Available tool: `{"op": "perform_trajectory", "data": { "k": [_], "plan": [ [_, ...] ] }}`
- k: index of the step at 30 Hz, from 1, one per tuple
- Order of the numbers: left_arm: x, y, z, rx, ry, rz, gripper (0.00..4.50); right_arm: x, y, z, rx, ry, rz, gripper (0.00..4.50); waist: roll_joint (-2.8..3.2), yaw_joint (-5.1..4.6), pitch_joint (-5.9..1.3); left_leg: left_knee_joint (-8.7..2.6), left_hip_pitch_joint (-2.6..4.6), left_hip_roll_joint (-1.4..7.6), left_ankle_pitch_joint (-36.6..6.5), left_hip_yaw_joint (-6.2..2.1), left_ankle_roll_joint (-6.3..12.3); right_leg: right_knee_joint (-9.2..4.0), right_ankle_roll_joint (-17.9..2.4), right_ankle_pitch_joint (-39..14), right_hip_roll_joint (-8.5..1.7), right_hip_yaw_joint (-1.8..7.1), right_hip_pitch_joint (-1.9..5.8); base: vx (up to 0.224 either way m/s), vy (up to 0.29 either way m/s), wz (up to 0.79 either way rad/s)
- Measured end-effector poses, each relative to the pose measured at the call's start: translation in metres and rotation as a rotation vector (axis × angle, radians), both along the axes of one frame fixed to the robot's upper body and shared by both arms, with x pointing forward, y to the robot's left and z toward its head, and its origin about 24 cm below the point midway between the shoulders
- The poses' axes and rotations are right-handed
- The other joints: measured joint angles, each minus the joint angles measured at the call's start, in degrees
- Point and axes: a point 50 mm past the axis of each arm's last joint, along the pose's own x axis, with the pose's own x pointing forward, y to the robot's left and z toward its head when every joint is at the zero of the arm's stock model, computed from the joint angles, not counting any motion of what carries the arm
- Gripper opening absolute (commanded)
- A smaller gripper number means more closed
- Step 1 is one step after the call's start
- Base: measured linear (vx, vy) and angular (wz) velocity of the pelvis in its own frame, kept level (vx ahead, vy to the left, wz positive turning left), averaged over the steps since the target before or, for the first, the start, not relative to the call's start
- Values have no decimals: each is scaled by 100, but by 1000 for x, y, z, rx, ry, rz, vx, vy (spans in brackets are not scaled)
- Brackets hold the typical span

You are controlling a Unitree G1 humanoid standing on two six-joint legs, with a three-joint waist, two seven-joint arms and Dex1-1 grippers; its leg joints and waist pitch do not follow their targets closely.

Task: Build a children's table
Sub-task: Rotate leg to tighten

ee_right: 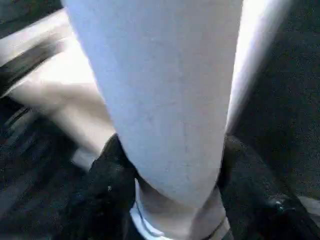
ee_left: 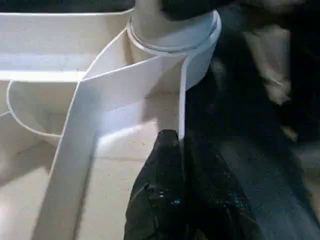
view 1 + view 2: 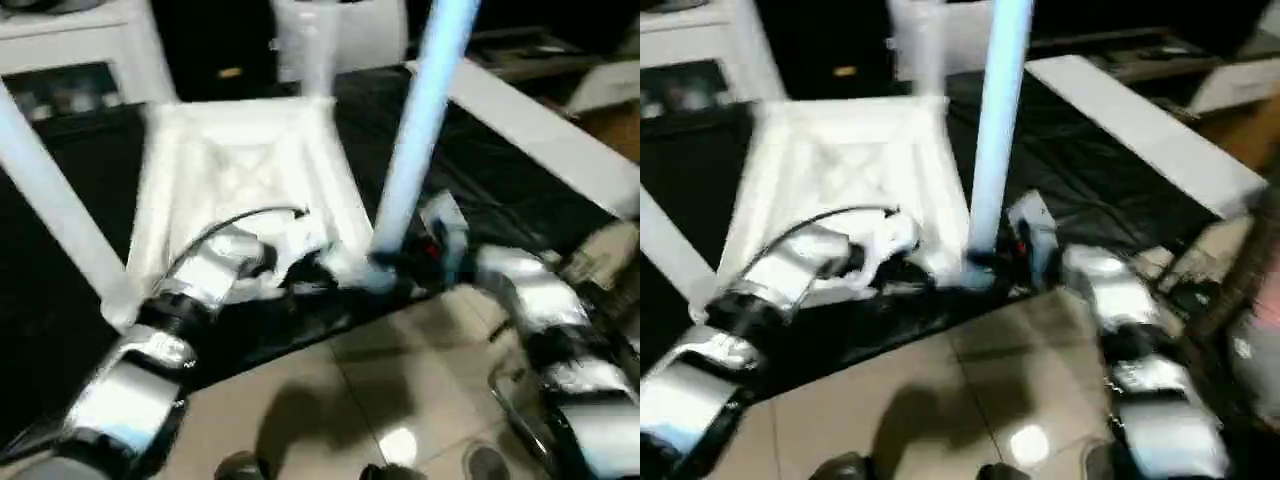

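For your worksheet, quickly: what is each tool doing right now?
Left tool: shut on the tabletop's rim.
Right tool: closed around the upright leg near its socket.

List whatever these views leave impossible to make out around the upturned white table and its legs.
- Upright white tubular leg: its top is cut off by the head views' upper edge.
- Round corner socket of the white plastic table: how deep the leg sits is hidden; the right gripper covers the joint.
- Left gripper: shut on the table's thin rim.
- Far leg: motion-blurred.
- Left leg: upper end cut off.
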Motion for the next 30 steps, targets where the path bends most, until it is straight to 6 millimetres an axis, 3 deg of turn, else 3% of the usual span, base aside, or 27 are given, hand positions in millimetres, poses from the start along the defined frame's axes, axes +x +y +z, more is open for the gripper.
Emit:
{"op": "perform_trajectory", "data": {
  "k": [3,8,9,16,25,30],
  "plan": [
    [1,-18,0,-30,-5,89,0,10,6,3,-27,-7,-157,199,-5,-103,0,-16,-12,3,0,-12,1,-56,2,1,5,-25,0,0,0,0],
    [3,-28,2,-58,-26,163,0,15,13,6,-45,-42,-261,199,-14,-66,-7,-18,-48,-2,-4,-5,6,-73,-6,89,5,-6,-25,0,0,0],
    [4,-28,3,-59,-31,166,0,16,13,7,-39,-55,-269,252,-14,-37,-7,-27,-59,-2,-4,-1,6,-71,-17,98,5,-6,-40,54,-12,2],
    [4,-29,5,-57,-47,164,0,16,13,7,-7,-79,-255,308,-11,23,-9,-51,-63,1,13,8,37,-68,-29,103,8,-6,-61,0,0,0],
    [3,-20,4,-20,-85,77,0,-4,-5,-1,-15,-132,-153,393,-9,170,-10,-45,-56,2,-1,11,7,-68,-20,107,7,-1,-52,0,0,0],
    [7,7,4,37,-140,5,0,-34,-20,-14,2,-130,-66,437,-7,214,-10,-41,-57,3,-1,10,6,-70,2,110,9,0,-52,0,0,0]
  ]
}}
